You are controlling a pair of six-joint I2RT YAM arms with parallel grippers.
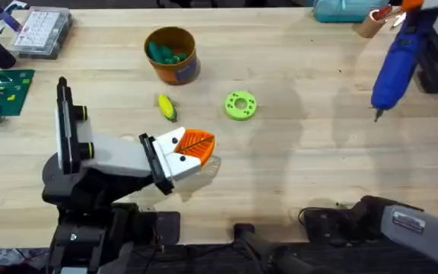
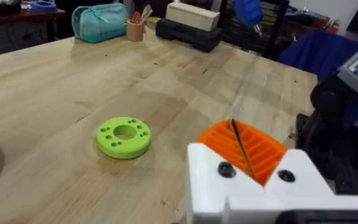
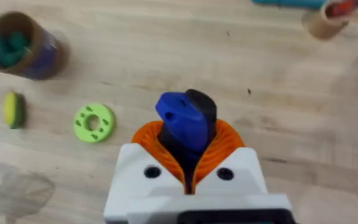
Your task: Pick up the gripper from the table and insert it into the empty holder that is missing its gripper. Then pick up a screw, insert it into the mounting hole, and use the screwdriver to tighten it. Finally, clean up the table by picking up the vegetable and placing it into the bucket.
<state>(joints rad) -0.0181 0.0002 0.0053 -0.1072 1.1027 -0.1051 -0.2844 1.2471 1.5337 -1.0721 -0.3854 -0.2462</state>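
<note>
No text or label can be read.

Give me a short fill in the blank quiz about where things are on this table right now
1. The right gripper is shut on the ____.
2. The vegetable lies on the ____, outside the bucket.
3. The lime-green ring lies flat between the vegetable and the screwdriver, touching ____ of them.

Missing words: screwdriver; table; neither
</note>
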